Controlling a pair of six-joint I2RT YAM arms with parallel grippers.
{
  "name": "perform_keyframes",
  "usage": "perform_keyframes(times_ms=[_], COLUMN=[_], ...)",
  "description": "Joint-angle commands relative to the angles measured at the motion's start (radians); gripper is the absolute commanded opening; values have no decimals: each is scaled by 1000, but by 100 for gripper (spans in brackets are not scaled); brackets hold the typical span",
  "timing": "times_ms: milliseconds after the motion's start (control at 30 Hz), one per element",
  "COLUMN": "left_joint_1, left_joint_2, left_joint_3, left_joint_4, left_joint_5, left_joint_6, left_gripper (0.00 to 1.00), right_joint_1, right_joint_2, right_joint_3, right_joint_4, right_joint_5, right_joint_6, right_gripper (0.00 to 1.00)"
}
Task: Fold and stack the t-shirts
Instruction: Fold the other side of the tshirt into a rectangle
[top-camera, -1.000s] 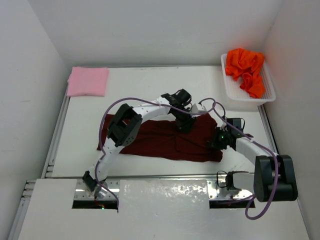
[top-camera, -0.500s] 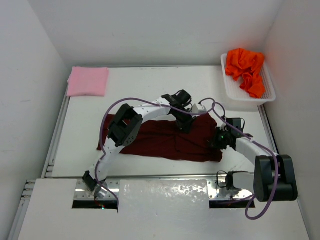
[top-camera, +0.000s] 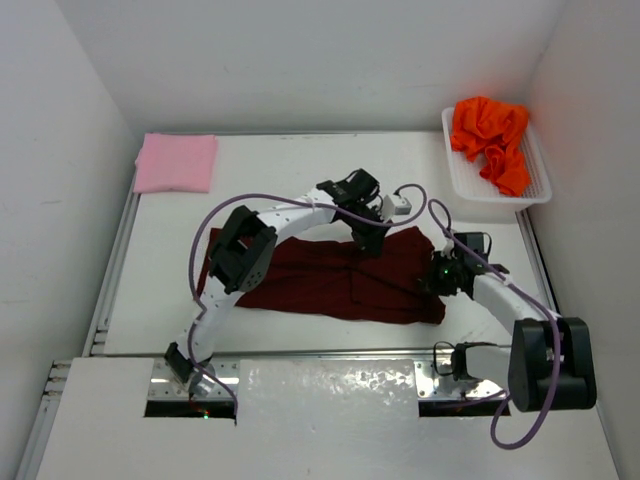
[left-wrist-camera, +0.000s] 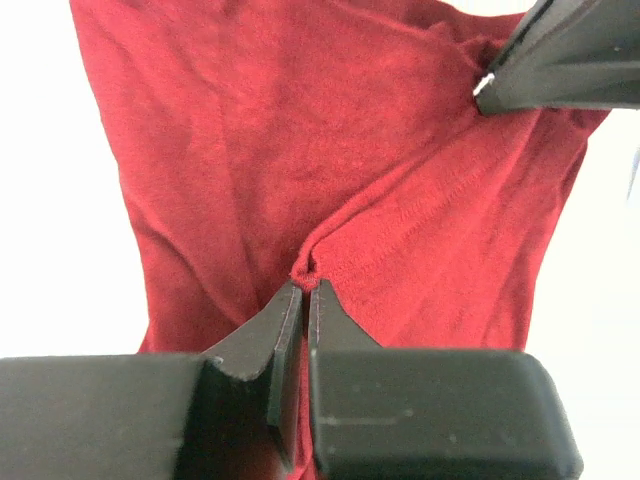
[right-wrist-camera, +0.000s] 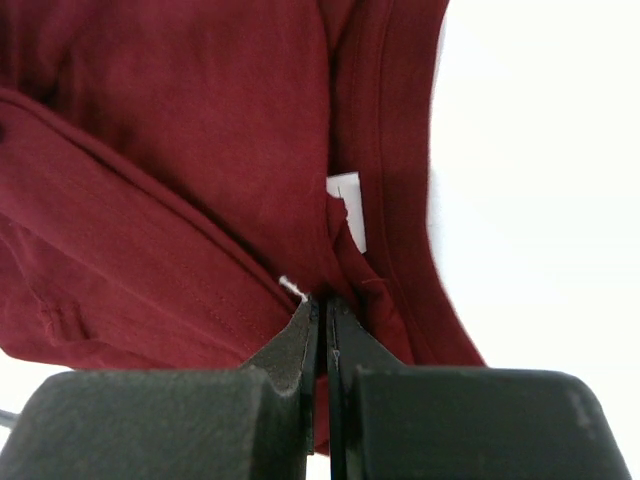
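Observation:
The dark maroon t-shirt (top-camera: 320, 282) lies spread across the middle of the table. My left gripper (top-camera: 366, 240) is shut on a pinch of its cloth near the upper edge; the wrist view shows the maroon t-shirt (left-wrist-camera: 300, 150) bunched at the left gripper (left-wrist-camera: 305, 290) tips. My right gripper (top-camera: 440, 278) is shut on the shirt's right edge, where the right wrist view shows the maroon t-shirt (right-wrist-camera: 180, 150) and a white label on it just beyond the right gripper (right-wrist-camera: 322, 300) tips. The light pink t-shirt (top-camera: 176, 162) lies folded at the far left. The bright orange t-shirt (top-camera: 490, 135) is crumpled in the basket.
A white lattice basket (top-camera: 462, 178) stands at the far right corner. Side walls close in the table on the left and right. A metal rail (top-camera: 330, 352) runs along the near edge. Purple cables loop over both arms.
My left gripper has moved slightly away and up with the pinched maroon cloth, pulling the shirt's upper edge. The right gripper has barely moved.

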Motion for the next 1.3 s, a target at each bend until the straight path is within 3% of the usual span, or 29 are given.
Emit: perform_keyframes(times_ms=[0, 233, 567, 733, 933, 1267], left_joint_1=[32, 40, 41, 72, 124, 127], left_joint_2=[-123, -216, -284, -285, -318, -301], left_joint_3=[17, -50, -289, -306, -393, -487], left_joint_4=[26, -31, 27, 122, 280, 401], left_joint_5=[48, 95, 99, 76, -7, -179], left_joint_6=[-24, 26, 46, -44, -185, -237], left_gripper=[0, 0, 0, 0, 0, 0], right_joint_1=[1, 2, 40, 39, 28, 24], right_joint_2=[-79, -179, -276, -134, 124, 378], right_joint_3=[96, 167, 68, 144, 303, 448], right_joint_4=[-70, -208, -284, -167, -34, 60], right_joint_5=[81, 34, -48, -101, -26, 60], right_joint_6=[-88, -171, -134, -131, -139, -179], right_gripper=[0, 0, 0, 0, 0, 0])
